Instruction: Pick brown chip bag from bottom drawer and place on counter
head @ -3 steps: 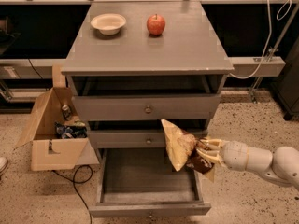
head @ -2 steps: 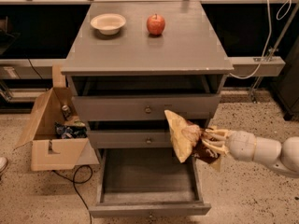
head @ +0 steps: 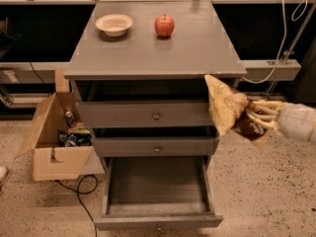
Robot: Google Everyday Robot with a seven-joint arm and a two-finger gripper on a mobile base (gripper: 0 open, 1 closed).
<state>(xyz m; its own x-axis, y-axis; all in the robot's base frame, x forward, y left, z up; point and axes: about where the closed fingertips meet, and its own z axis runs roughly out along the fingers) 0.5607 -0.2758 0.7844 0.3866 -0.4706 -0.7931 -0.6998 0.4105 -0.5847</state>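
The gripper [head: 253, 116] has lifted the brown chip bag [head: 224, 102] from drawer height to just below the counter [head: 148, 53] edge, off its front right corner. The fingers clamp the crinkled bag's dark brown end, with the tan end up. The bottom drawer [head: 158, 222] is open. The apple [head: 164, 25] sits at the counter's back.

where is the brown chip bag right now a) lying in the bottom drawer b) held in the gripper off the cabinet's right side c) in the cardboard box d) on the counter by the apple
b: the gripper, at the cabinet's right side level with the top drawer, is shut on the brown chip bag, which is off both the open bottom drawer and the counter.
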